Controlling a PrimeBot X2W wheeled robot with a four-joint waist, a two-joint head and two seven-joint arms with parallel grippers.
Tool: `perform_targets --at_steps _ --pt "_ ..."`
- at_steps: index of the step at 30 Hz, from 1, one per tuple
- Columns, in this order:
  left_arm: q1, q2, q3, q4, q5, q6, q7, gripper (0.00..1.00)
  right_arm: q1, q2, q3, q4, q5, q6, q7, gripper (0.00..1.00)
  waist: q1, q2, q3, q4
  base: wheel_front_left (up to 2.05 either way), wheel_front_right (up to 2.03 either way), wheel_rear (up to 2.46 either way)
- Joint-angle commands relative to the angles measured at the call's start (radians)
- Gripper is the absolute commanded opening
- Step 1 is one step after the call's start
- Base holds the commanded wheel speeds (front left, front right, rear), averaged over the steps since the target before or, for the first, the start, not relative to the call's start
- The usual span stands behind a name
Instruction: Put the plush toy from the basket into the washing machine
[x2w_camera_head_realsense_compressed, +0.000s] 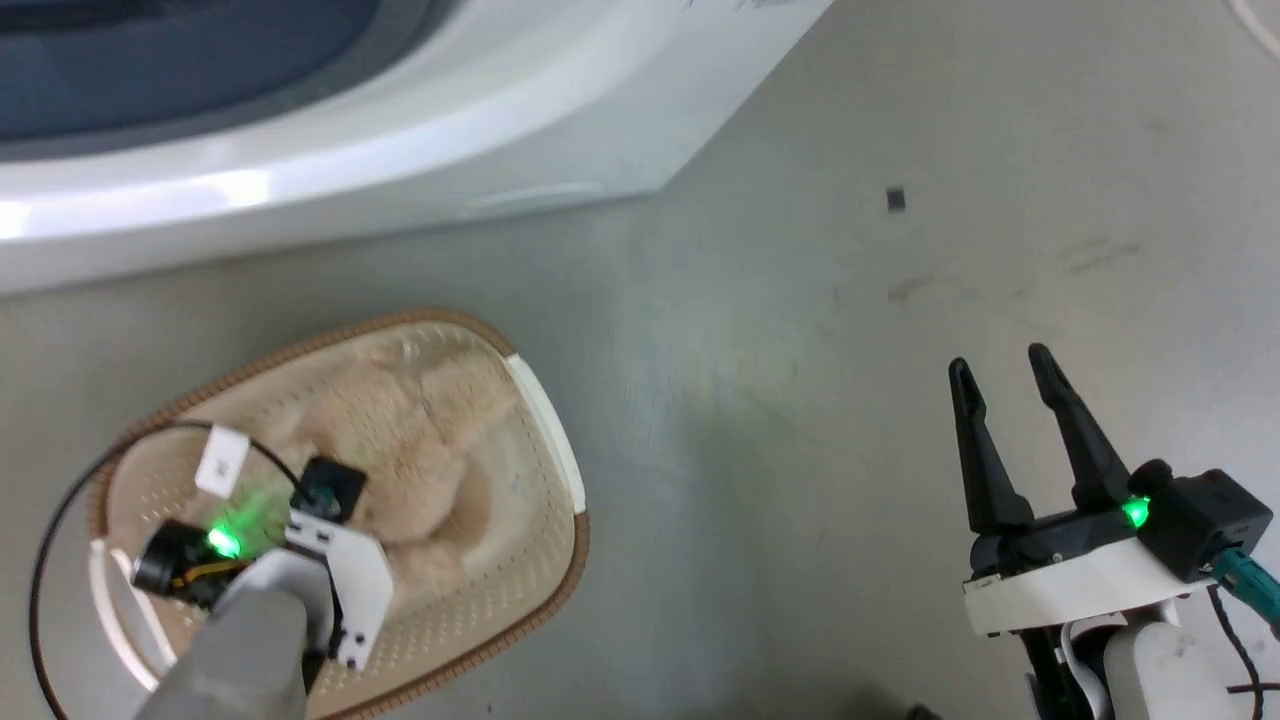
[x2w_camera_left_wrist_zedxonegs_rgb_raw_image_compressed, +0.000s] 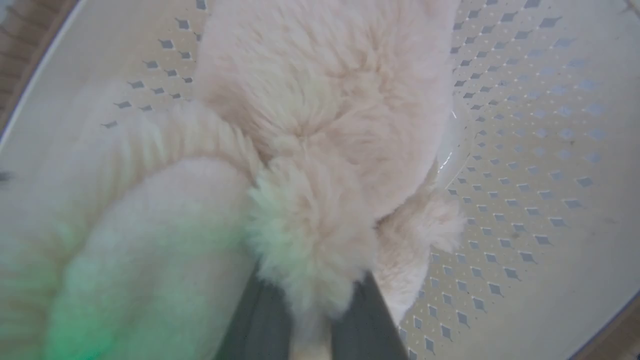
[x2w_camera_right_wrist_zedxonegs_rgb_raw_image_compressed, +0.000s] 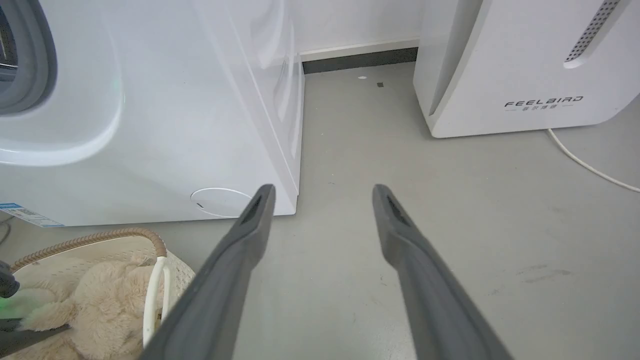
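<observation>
Left claw: the left gripper reaches down into the basket, its two dark fingers drawn narrow around a tuft of the toy's fur.
Toy against left claw: the large shaggy cream-beige plush toy is pressed between those fingers and spreads away beyond their tips; a rounded limb lies just beside the left finger.
Toy's place: the plush toy lies in the oval cream-white perforated plastic basket with a brown woven-look rim, filling most of its bottom.
Basket's place: on the grey floor, just in front of the big white front-loading washing machine, near it but apart.
Right claw: the right gripper hovers over bare floor, fingers spread wide, holding nothing, well apart from the basket.
Washer: its grey rubber door ring shows at the edge of the right wrist view.
Counts: one plush toy, one basket with two white handles, one washing machine, two grippers.
Other things: one white slanted appliance marked FEELBIRD to the washer's right, with a gap of floor between them; one white cable lies on the floor by it.
</observation>
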Motion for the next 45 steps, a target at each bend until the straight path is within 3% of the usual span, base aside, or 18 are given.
perform_targets --at_steps 1,13,31,45 --pt "0.022 -0.006 -0.004 -0.001 -0.006 -0.001 -0.016 0.0 0.001 0.0 -0.003 0.011 0.002 -0.001 -0.005 1.0 0.0 0.0 -0.069 0.007 0.0 0.0 0.0" --pt "0.156 -0.038 0.018 -0.066 -0.058 0.011 -0.063 0.0 0.064 0.0 -0.02 0.06 -0.022 -0.001 -0.005 1.0 0.0 0.0 -0.289 0.046 0.0 0.0 0.0" --pt "0.516 -0.044 0.151 -0.773 -0.061 0.099 -0.064 0.0 0.168 0.0 -0.051 0.086 -0.05 -0.001 -0.005 1.0 0.0 0.0 -0.514 0.156 0.0 0.0 0.0" --pt "0.635 -0.099 0.293 -1.181 -0.036 0.089 -0.064 0.0 0.187 0.0 -0.043 0.079 -0.048 -0.001 -0.005 1.0 0.0 0.0 -0.528 0.148 0.0 0.0 0.0"
